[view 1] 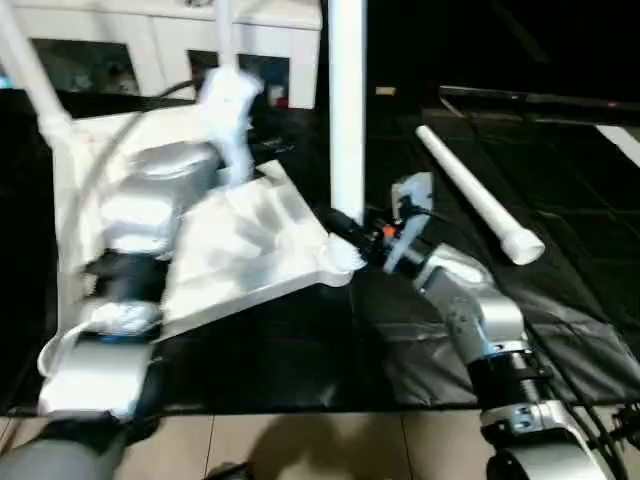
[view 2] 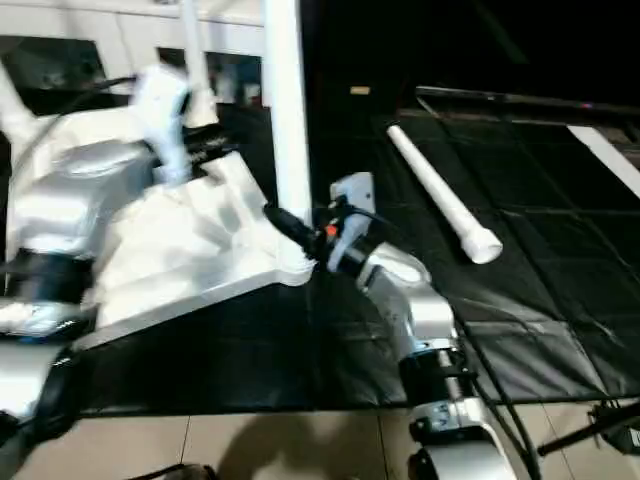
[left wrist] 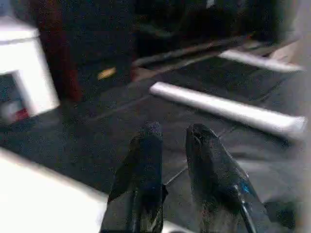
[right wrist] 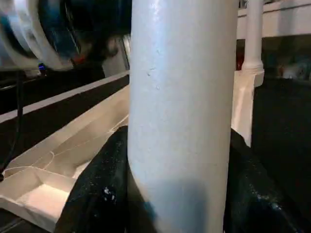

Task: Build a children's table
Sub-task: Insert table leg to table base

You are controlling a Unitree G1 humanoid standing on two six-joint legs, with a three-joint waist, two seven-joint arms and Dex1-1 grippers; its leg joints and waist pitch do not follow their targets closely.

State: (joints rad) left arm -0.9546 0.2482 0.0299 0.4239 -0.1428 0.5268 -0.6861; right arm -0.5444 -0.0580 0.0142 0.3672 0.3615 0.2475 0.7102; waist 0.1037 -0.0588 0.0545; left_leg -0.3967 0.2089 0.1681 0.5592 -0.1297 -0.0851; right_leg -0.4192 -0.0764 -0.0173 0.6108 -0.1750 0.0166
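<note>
One loose leg lies flat on the black floor mat, pointing away from us on our right side, while our right hand squeezes a standing leg in the upside-down table top and our left hand, slightly spread, holds nothing.
</note>
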